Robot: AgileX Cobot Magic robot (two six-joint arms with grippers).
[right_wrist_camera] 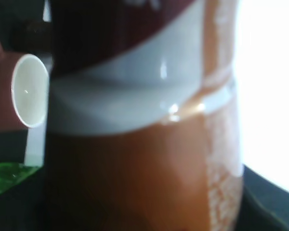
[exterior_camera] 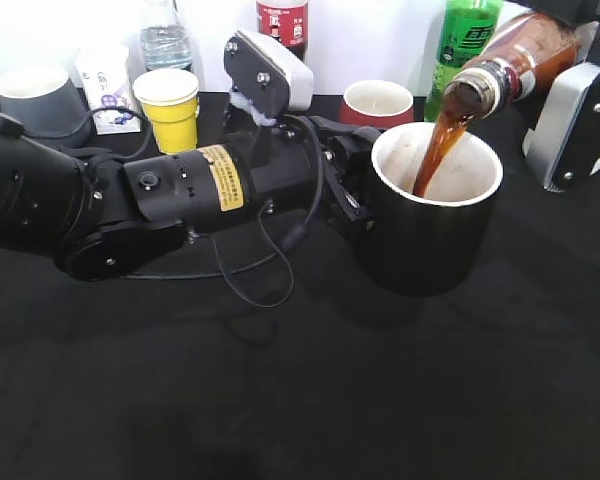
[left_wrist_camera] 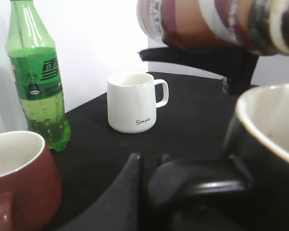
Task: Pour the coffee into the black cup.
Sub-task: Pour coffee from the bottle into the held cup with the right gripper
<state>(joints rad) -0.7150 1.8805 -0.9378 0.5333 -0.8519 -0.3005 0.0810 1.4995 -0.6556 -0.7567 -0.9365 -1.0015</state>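
Black tabletop (exterior_camera: 310, 400), white wall (exterior_camera: 380, 40) behind.

A staged robot test bench, it seems, not a home or café. A table (exterior_camera: 280, 400) draped in black cloth fills the frame, backed by a plain white wall (exterior_camera: 380, 40) along the top. Drinks stand in a row at the upper edge: a water bottle (exterior_camera: 165, 35), cola bottle (exterior_camera: 283, 25), green bottle (exterior_camera: 465, 45), yellow cup (exterior_camera: 170, 105), grey mug (exterior_camera: 35, 98), red mug (exterior_camera: 377, 102).
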